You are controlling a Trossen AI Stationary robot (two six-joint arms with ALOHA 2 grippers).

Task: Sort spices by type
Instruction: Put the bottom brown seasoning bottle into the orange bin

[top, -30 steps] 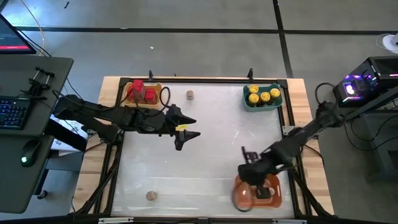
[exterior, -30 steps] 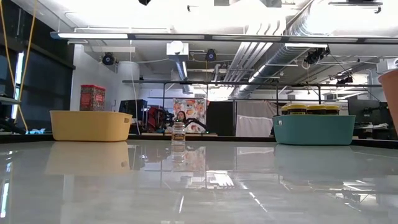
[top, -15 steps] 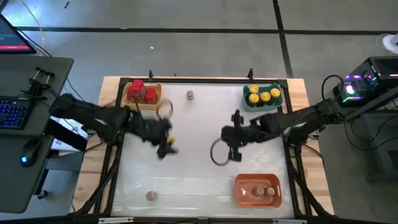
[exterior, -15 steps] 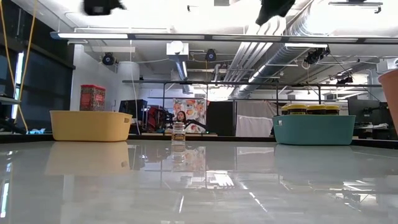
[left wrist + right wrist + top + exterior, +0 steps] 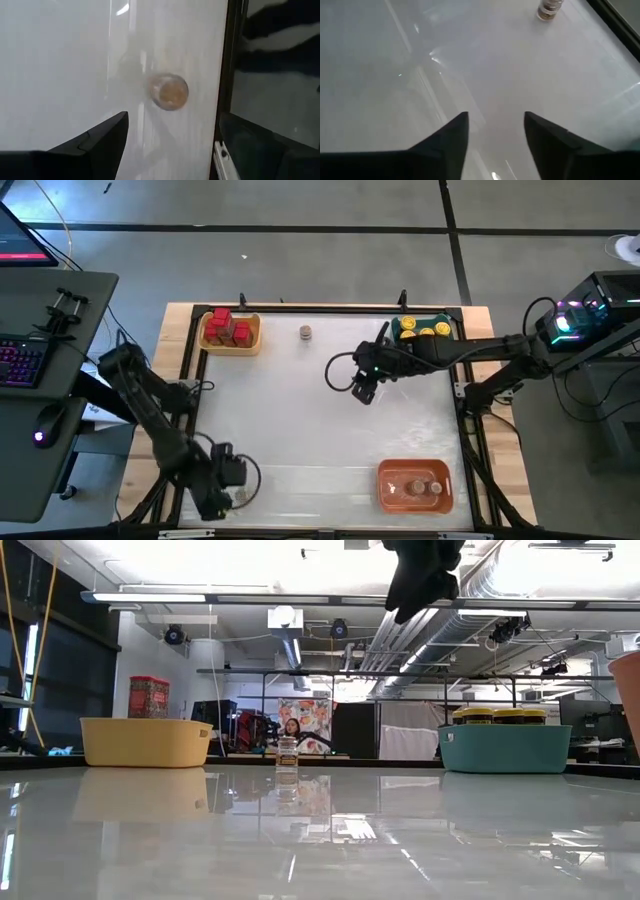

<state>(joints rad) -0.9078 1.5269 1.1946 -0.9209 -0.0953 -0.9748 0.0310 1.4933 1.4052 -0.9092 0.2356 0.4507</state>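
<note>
1. The left gripper [image 5: 232,480] has swung from mid-frame to the lower left of the high view, fingers wide, just beside a small grey-brown jar [image 5: 169,91] near the worktop [image 5: 300,410] edge: likely its next pick.
2. The right gripper [image 5: 362,388] has left the orange tray [image 5: 384,492] at lower right, now above centre, fingers parted and empty, facing the second loose jar [image 5: 549,10].
3. Red boxes [image 5: 232,327] fill the yellow tray [image 5: 254,340]; yellow-lidded jars [image 5: 423,330] the teal tray [image 5: 505,750].

Left claw [image 5: 222,492] low near corner; right claw [image 5: 495,131] parted, mid-table
</note>
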